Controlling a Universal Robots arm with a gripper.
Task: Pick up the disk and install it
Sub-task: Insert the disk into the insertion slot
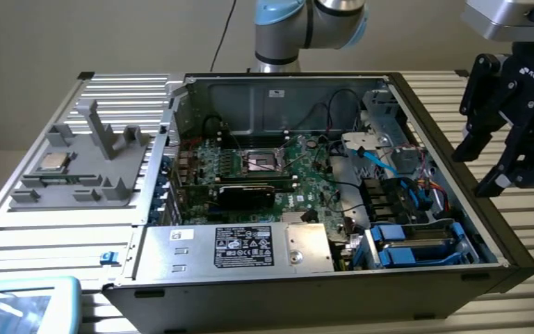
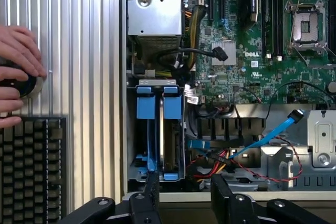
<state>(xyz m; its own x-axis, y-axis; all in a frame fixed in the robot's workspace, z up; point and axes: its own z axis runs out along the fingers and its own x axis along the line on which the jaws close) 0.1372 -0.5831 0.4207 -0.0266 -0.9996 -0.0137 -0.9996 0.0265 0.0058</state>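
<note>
The disk [image 1: 414, 245] sits in the drive cage at the front corner of the open computer case [image 1: 489, 240], on the exterior view's right. Its blue carrier frames a grey body. In the wrist view the cage holds two blue-handled carriers side by side, and the disk [image 2: 169, 135] shows a silver-grey edge beside the other carrier [image 2: 146, 106]. My gripper [image 1: 478, 169] hangs above and just outside the case's wall on the exterior view's right. In the wrist view the gripper [image 2: 185, 190] is open, with nothing between its black fingers [image 2: 152, 190].
The case holds a green motherboard [image 1: 277, 174], a silver power supply [image 1: 239, 247] and loose blue and red cables [image 2: 262, 137]. A grey fixture with a small processor chip [image 1: 53, 161] lies on the slatted table. A person's hand [image 2: 16, 72] rests beside a keyboard [image 2: 31, 166].
</note>
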